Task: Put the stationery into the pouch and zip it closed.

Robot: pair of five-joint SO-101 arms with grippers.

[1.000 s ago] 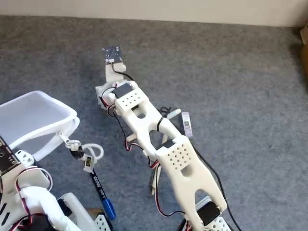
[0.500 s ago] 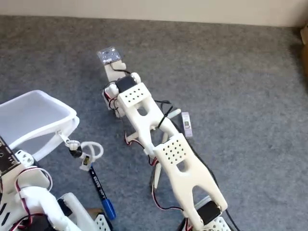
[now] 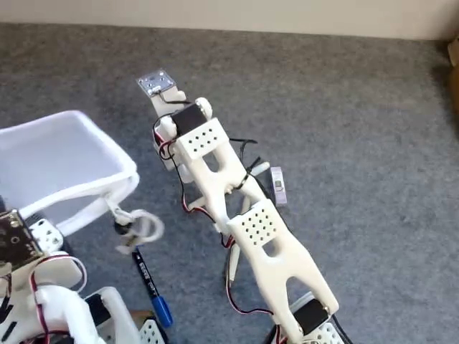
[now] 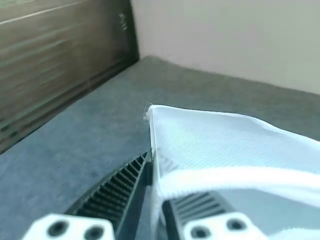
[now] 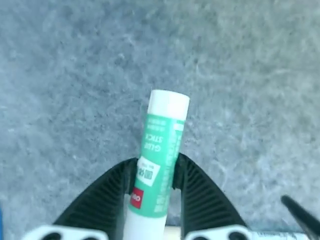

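White pouch (image 4: pixel 225 145), pinched by the left gripper (image 4: pixel 152 175), may sag shut, so the glue stick (image 5: pixel 160 150) clamped in the right gripper (image 5: pixel 155 167) could miss.

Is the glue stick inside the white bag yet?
Out. The glue stick is clamped in the right gripper over carpet, not in the pouch.

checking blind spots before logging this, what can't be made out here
pouch contents: left wrist view, its mesh wall hides them
glue stick base: right wrist view, cut off by the edge
small item by the right arm: high view, too small to name
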